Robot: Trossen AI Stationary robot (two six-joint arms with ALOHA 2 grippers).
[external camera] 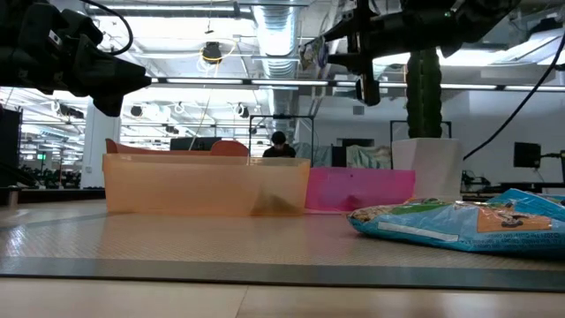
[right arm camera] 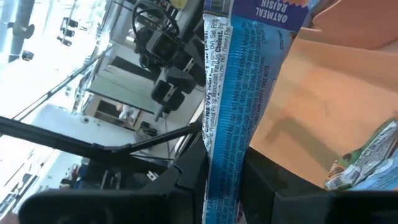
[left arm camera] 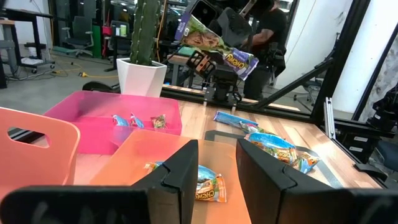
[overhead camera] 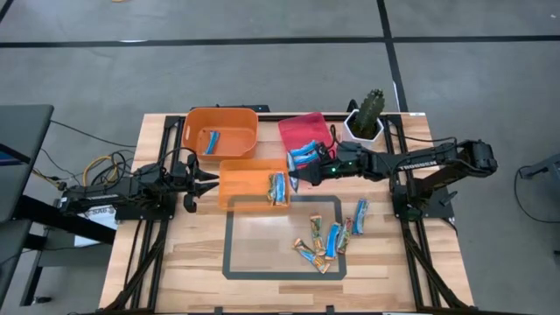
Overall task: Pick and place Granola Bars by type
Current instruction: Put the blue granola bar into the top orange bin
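My right gripper (overhead camera: 308, 171) hangs over the gap between the pink bin (overhead camera: 297, 129) and the small orange bin (overhead camera: 245, 179), shut on one granola bar (left arm camera: 214, 42), blue on its printed back (right arm camera: 225, 93). The small orange bin holds bars (overhead camera: 277, 188), the pink bin holds bars (left arm camera: 121, 120), and the large orange bin (overhead camera: 236, 118) holds a blue bar (overhead camera: 213, 140). Several bars (overhead camera: 331, 238) lie flat on the table near the right. My left gripper (overhead camera: 208, 181) waits open, level, at the small orange bin's left side. My right gripper pinches the granola bar between its two fingers (right arm camera: 186, 180), which press on the wrapper's two long side edges. The fingers come nearly level from the table's right. The bar is lifted clear above the bins and stands tilted, most of it past the fingers.
A potted cactus (overhead camera: 367, 114) stands at the far right corner, beside the pink bin. A dark tape rectangle (overhead camera: 229, 254) marks the table's middle. Cables (overhead camera: 96, 166) lie off the left edge. A person (external camera: 279, 146) is in the room behind.
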